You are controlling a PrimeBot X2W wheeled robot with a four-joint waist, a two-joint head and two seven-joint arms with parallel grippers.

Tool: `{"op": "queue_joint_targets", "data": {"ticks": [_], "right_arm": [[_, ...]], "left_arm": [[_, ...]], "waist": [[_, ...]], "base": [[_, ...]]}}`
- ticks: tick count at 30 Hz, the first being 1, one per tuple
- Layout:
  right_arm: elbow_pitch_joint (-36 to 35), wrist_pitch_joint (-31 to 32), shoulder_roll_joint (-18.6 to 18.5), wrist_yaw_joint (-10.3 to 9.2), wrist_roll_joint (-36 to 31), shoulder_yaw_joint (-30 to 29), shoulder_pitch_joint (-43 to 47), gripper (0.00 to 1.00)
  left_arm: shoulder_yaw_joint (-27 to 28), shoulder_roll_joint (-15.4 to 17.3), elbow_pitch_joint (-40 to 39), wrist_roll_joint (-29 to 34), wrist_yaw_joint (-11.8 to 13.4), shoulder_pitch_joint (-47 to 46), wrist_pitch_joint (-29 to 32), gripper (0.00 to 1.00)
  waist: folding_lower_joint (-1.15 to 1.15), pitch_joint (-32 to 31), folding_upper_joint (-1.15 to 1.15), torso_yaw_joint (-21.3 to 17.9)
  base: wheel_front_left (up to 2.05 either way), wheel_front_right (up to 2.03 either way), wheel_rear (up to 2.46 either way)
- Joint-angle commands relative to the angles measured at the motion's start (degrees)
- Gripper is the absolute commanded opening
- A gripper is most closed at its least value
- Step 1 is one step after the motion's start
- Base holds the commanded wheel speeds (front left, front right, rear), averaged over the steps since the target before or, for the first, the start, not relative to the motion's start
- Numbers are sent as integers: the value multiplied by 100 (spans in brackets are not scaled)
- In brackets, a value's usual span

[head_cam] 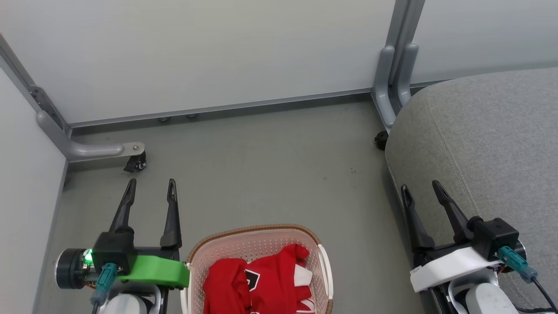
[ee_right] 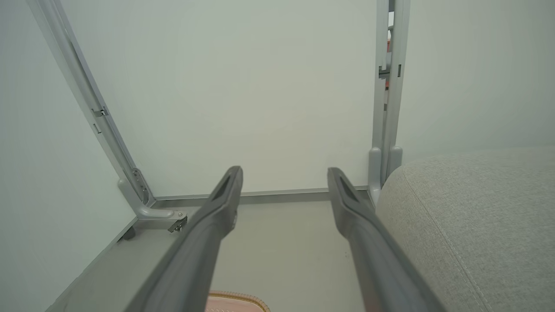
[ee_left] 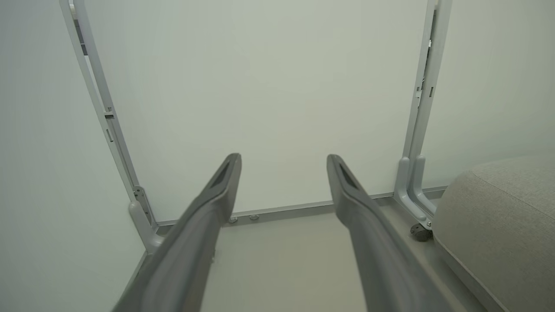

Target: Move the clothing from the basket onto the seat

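Note:
The red clothing (head_cam: 261, 281) lies bunched in the cream basket (head_cam: 257, 233) with its brown braided rim, on the floor at the bottom middle of the head view. White stripes and a dark patch show on the right-hand garment. The grey seat (head_cam: 488, 144) stands to the right. My left gripper (head_cam: 151, 185) hovers open left of the basket, nothing between its fingers. At the seat's near left edge my right gripper (head_cam: 421, 186) is open and empty too. The seat (ee_left: 503, 216) is at the right of the left wrist view, and the seat (ee_right: 477, 216) and basket rim (ee_right: 236, 298) appear in the right wrist view.
Pale partition panels (head_cam: 209, 52) close off the back and left. Grey metal feet with castors (head_cam: 136, 162) stick out onto the grey floor (head_cam: 261, 165) at the left, and a second foot (head_cam: 388, 87) stands by the seat's far corner.

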Motion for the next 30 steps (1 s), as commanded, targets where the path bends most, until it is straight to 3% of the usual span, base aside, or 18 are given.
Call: {"op": "queue_joint_targets", "data": {"ticks": [1, 16, 30], "right_arm": [[6, -51, -35, 2, -117, 10, -19, 100], [149, -79, -36, 1, -64, 51, -25, 100], [241, -79, -36, 1, -14, 82, -37, 100]], "left_arm": [[-8, 39, -5, 67, 18, -77, -38, 100], [-36, 39, 254, -393, -162, -72, -69, 100], [-32, 38, 366, -415, -193, -105, -64, 100]], "waist": [[0, 2, 46, 5], [0, -17, 47, 41], [0, -23, 47, 31]], "base": [[0, 0, 0], [0, 0, 0], [0, 0, 0]]}}
